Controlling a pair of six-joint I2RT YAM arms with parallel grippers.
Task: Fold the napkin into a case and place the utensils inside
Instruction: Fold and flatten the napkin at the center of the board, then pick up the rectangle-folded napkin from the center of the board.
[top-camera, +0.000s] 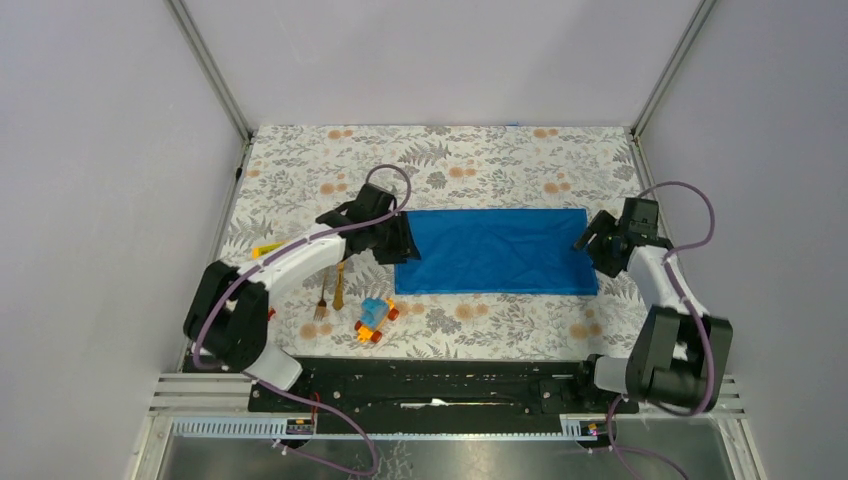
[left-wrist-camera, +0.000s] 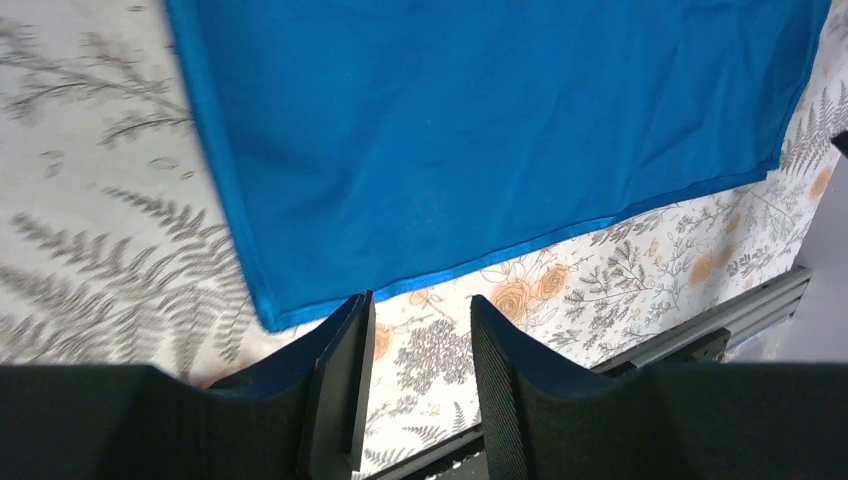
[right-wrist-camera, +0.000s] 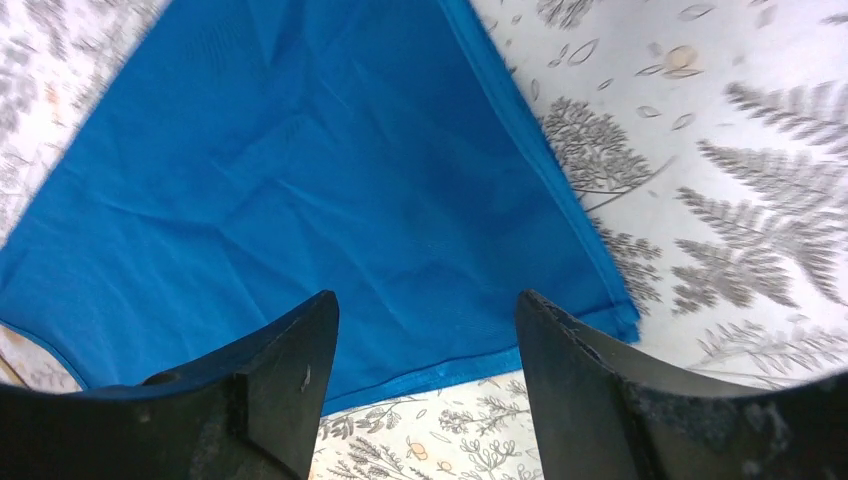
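Observation:
The blue napkin (top-camera: 495, 250) lies flat on the flowered tablecloth as a wide rectangle. My left gripper (top-camera: 405, 248) hovers at its left near corner, jaws open and nothing between them; in the left wrist view the left gripper (left-wrist-camera: 422, 298) sits just off the napkin (left-wrist-camera: 480, 130). My right gripper (top-camera: 590, 245) is at the right end, open and empty; the right wrist view shows the right gripper (right-wrist-camera: 427, 295) over the hem of the napkin (right-wrist-camera: 300, 190). The golden fork (top-camera: 322, 297) and knife (top-camera: 340, 285) lie side by side left of the napkin, partly under the left arm.
A small blue-and-orange toy car (top-camera: 375, 320) sits in front of the napkin's left corner. A yellow block (top-camera: 265, 250) peeks out beside the left arm. Grey walls with metal posts close in the table; the black base rail (top-camera: 440, 385) runs along the near edge.

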